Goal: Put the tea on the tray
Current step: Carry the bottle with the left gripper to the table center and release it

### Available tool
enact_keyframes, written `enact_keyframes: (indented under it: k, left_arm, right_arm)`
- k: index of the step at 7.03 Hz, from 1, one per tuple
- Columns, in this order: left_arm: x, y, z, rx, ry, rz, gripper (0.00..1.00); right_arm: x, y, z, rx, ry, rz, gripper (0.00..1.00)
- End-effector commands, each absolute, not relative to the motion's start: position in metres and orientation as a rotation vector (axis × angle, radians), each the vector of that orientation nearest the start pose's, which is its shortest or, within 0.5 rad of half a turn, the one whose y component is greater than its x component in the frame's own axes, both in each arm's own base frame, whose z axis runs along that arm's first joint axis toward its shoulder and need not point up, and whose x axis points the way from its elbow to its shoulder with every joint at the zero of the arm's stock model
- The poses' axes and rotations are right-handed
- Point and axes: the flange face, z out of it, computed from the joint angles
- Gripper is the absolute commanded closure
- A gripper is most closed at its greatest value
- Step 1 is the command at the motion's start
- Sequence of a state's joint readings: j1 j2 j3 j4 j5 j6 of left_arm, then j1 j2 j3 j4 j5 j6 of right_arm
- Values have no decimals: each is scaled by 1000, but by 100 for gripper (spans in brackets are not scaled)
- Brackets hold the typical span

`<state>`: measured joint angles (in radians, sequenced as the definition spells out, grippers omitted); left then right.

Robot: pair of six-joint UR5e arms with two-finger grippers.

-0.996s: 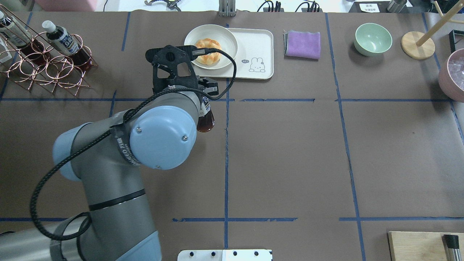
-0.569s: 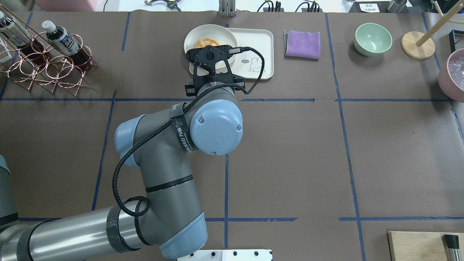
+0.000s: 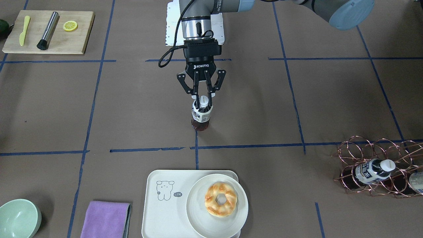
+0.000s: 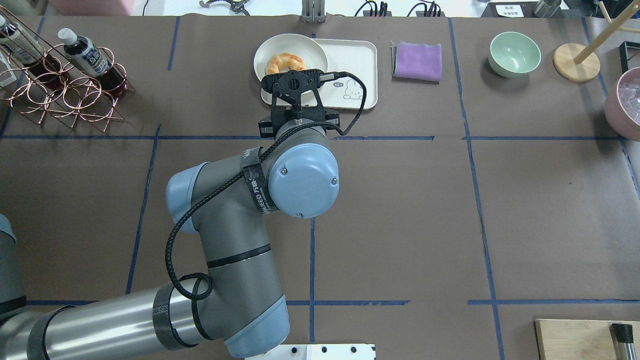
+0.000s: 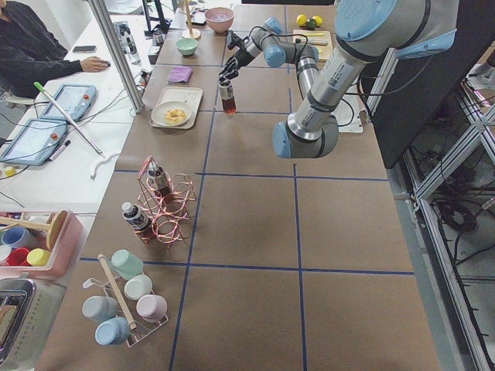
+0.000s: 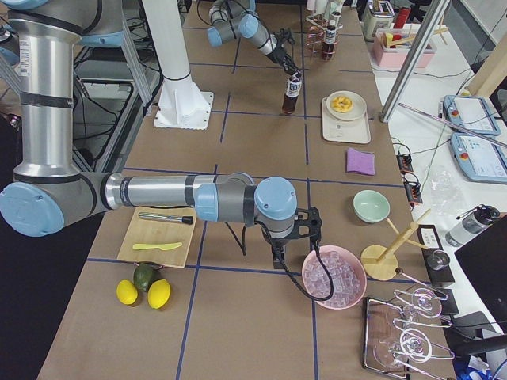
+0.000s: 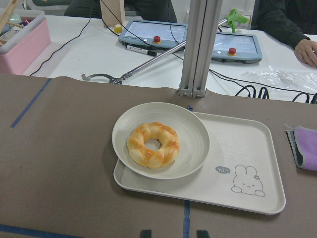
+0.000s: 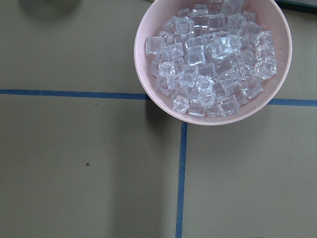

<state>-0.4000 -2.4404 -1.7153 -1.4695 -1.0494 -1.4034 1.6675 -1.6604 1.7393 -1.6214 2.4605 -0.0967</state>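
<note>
Short of tray (image 3: 155,211), left fingers (image 3: 196,98) clamp upright tea (image 3: 201,115).

Bright, even light falls from above in every view — shadows on the brown table (image 3: 297,99) are soft and short, like the faint one beside the tea (image 3: 201,114). Focus is sharp throughout; the ice cubes (image 8: 213,59) in the pink bowl (image 8: 159,101) glint, and the white desk (image 7: 74,59) beyond the tray (image 7: 237,148) runs nearly overexposed.

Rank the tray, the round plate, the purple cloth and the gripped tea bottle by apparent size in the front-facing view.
Largest to smallest:
1. tray
2. round plate
3. purple cloth, cropped by the bottom edge
4. tea bottle
</note>
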Motion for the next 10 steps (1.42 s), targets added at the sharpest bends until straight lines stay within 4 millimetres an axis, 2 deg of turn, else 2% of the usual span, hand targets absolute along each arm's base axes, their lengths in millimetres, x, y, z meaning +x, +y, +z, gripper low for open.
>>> enact_keyframes:
  k: [1,5,6,7,8,10]
  left_arm:
    - [545,-420,81,713,722,-438,100]
    - [553,-410,79,707,731,-421,99]
    - [552,-410,76,707,737,-422,75]
    - [552,-410,78,708,736,-419,10]
    - [549,-409,78,709,738,-421,0]
    - [545,-407,72,710,755,-426,0]
  right_arm:
    - [100,-448,615,111,-883,-12,0]
    - [100,-447,617,109,-883,-11,0]
    - [100,-447,617,107,-882,-10,0]
    - [100,-448,617,108,-882,-11,0]
    - [100,-448,618,106,-882,-10,0]
    - [100,-448,618,106,-884,-10,0]
